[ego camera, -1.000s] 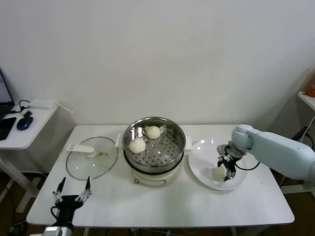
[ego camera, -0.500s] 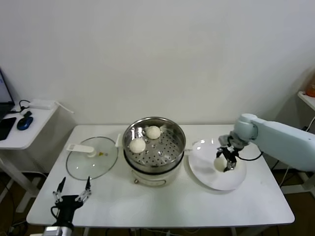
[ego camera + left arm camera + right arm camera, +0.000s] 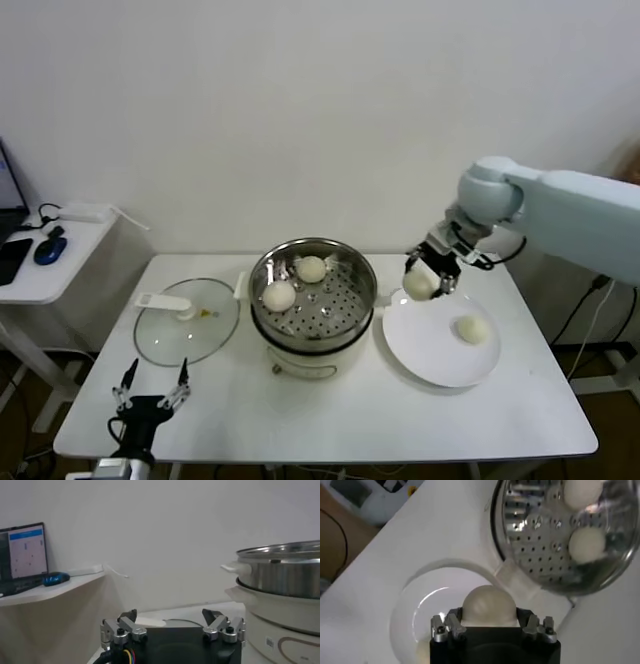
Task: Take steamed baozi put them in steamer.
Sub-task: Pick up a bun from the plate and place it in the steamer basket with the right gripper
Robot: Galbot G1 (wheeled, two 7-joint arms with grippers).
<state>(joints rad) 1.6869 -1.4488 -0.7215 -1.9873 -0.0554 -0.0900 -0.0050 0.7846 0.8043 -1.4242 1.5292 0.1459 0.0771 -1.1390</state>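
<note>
You had two steamed baozi (image 3: 279, 296) already lying on the perforated tray of the steamer (image 3: 313, 307), which stood at the middle of the frame in the head view, one toward the tray's left edge and the other (image 3: 311, 268) nearer its far rim. A third baozi (image 3: 418, 285) was up in the air just right of the steamer, over the upper-left rim of the white plate (image 3: 440, 345), and the fourth (image 3: 472, 329) lay on the plate's right part, untouched. So by my reckoning you were about half done: two in, one in transit, one left to fetch. Your right pincer (image 3: 427, 279) was partly closed and clamped on that third bun; the right wrist view showed the bun (image 3: 487, 606) bulging between the jaws, with the plate (image 3: 425, 605) beneath and the steamer tray (image 3: 555, 535) ahead of it. Your left pincer (image 3: 150, 400) sat idle at the lower left of the frame by the desk (image 3: 330, 420) edge, near the glass lid (image 3: 187, 320), its fingers spread and holding nothing, as the left wrist view confirmed.
</note>
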